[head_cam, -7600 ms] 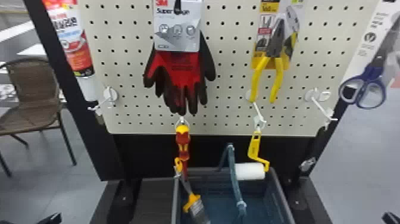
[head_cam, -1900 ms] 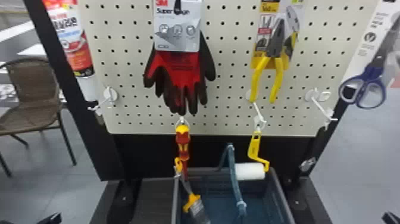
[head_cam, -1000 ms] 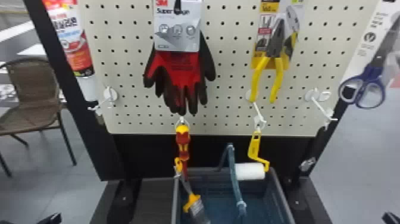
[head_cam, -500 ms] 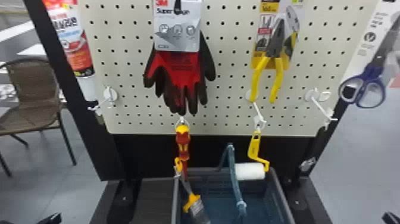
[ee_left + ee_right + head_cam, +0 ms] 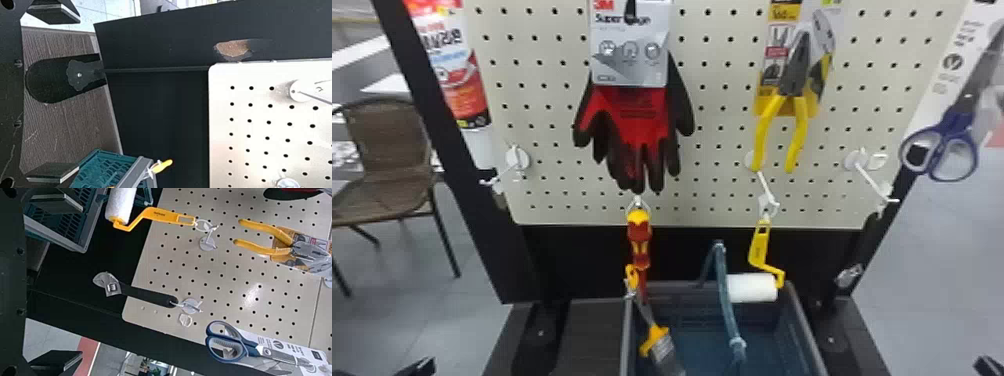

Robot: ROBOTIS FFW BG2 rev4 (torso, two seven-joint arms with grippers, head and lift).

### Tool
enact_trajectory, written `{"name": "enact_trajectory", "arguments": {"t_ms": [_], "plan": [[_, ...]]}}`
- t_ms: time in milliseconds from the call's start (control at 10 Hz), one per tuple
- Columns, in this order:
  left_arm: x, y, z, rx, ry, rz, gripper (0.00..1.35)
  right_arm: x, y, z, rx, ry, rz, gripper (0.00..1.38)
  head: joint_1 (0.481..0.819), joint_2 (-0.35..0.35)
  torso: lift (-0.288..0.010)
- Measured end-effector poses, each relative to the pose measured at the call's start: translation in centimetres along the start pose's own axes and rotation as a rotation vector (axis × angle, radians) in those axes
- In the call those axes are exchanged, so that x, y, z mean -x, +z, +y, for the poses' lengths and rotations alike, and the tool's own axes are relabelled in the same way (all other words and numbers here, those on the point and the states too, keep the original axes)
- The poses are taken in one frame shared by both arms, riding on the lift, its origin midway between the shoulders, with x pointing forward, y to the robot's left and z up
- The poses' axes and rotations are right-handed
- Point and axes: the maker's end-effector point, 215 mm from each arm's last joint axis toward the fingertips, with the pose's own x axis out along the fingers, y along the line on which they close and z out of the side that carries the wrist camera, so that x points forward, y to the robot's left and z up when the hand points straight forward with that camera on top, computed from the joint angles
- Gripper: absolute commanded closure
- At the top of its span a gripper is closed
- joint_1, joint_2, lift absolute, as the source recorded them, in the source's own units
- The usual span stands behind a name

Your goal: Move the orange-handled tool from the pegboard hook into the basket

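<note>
Both left gripper (image 5: 416, 368) and right gripper (image 5: 989, 367) are standing spread. The roller (image 5: 751, 288) is hanging well apart, by the basket's (image 5: 803, 325) rear edge. Floor (image 5: 937, 265) is flanking the pegboard (image 5: 721, 134).

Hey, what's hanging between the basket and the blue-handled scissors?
In the right wrist view, a black-handled adjustable wrench hangs from a hook between the basket and the scissors.

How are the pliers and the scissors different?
The pliers have yellow handles, but the scissors have dark blue ones. The pliers' handles are two long legs that end apart, while the scissors' handles are closed finger loops. Both the pliers and the scissors hang with their handles down.
</note>
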Motion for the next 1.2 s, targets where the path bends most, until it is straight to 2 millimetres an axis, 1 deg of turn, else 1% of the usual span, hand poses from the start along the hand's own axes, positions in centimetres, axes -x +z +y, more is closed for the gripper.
{"name": "enact_trajectory", "arguments": {"t_ms": [1200], "plan": [[0.0, 0.0, 0.0, 0.0, 0.0, 0.0, 0.0, 0.0, 0.0, 0.0, 0.0, 0.0, 0.0, 0.0, 0.549, 0.0, -0.1]]}}
